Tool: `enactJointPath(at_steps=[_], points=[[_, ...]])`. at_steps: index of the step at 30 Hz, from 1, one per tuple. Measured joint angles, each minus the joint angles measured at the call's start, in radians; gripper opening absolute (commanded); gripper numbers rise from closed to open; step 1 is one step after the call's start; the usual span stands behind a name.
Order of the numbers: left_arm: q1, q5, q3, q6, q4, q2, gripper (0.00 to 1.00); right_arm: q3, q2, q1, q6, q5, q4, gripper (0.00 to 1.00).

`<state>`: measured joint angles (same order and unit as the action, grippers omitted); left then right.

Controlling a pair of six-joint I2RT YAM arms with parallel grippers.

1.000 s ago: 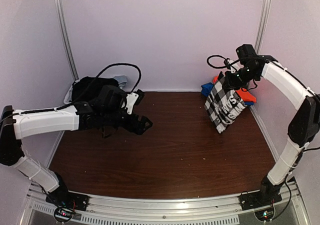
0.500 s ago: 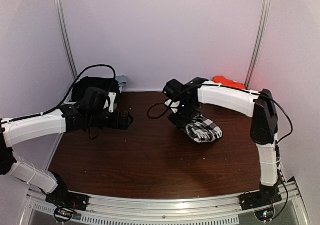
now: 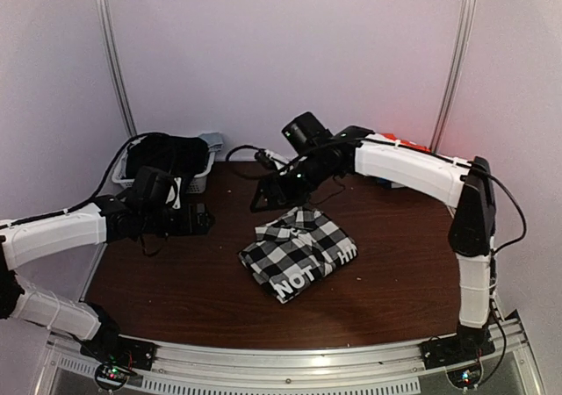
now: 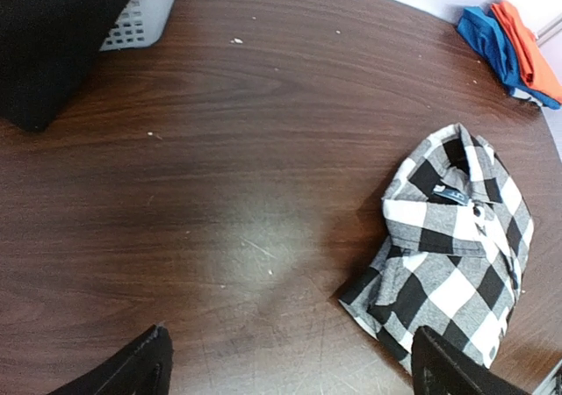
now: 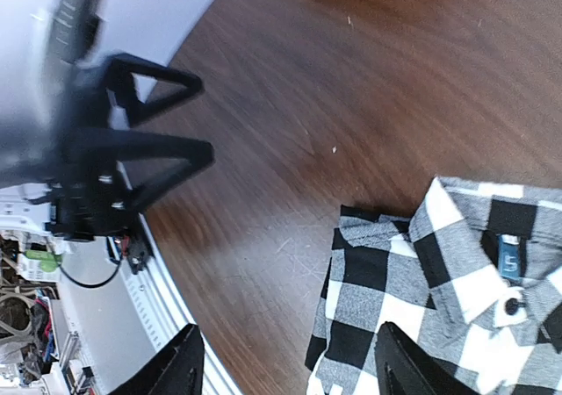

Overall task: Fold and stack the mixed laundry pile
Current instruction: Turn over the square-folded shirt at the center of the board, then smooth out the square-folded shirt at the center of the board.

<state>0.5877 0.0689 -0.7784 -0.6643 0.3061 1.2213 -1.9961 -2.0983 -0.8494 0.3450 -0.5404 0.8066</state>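
Note:
The black-and-white checked shirt lies crumpled on the middle of the brown table, collar toward the back, and also shows in the wrist views. My right gripper hovers open just behind and left of it, holding nothing. My left gripper stands open to the left, apart from the shirt, empty. A black garment spills over the basket at back left. The orange-red garment lies at the back right corner.
A small white slatted basket stands at the back left corner. A blue cloth lies beside the orange-red one. White walls enclose the table, and a metal rail runs along the near edge.
My right gripper carried the checked shirt from the back right to the table's middle and opened, leaving it lying there. My left arm drew back to the left.

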Motion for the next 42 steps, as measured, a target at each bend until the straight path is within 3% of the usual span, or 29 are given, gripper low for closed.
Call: enactJointPath(at_steps=[4,8,15,21,27,29,38,42], points=[[0.011,-0.123,0.0,0.008,-0.069,0.044,0.82,0.262,0.235,0.193,0.048,-0.154,-0.185,0.5],[0.068,-0.256,-0.032,0.02,-0.132,0.185,0.75,0.413,0.257,0.347,0.035,-0.187,-0.246,0.48],[0.175,-0.442,-0.167,0.029,-0.195,0.478,0.62,0.663,0.172,0.337,-0.014,-0.199,-0.238,0.44],[0.166,-0.478,-0.217,0.028,-0.192,0.603,0.55,0.861,0.213,0.29,0.0,-0.238,-0.286,0.45],[0.058,-0.472,-0.218,0.046,-0.159,0.61,0.55,0.916,0.308,0.091,0.07,-0.362,-0.348,0.5],[0.031,-0.472,-0.217,0.064,-0.144,0.603,0.56,0.916,0.359,0.087,0.083,-0.399,-0.357,0.5],[0.027,-0.481,-0.246,0.109,-0.101,0.523,0.55,0.927,0.556,0.459,0.095,-0.394,-0.402,0.45],[0.024,-0.475,-0.282,0.111,-0.086,0.537,0.56,0.926,0.491,0.491,0.067,-0.352,-0.376,0.43]])
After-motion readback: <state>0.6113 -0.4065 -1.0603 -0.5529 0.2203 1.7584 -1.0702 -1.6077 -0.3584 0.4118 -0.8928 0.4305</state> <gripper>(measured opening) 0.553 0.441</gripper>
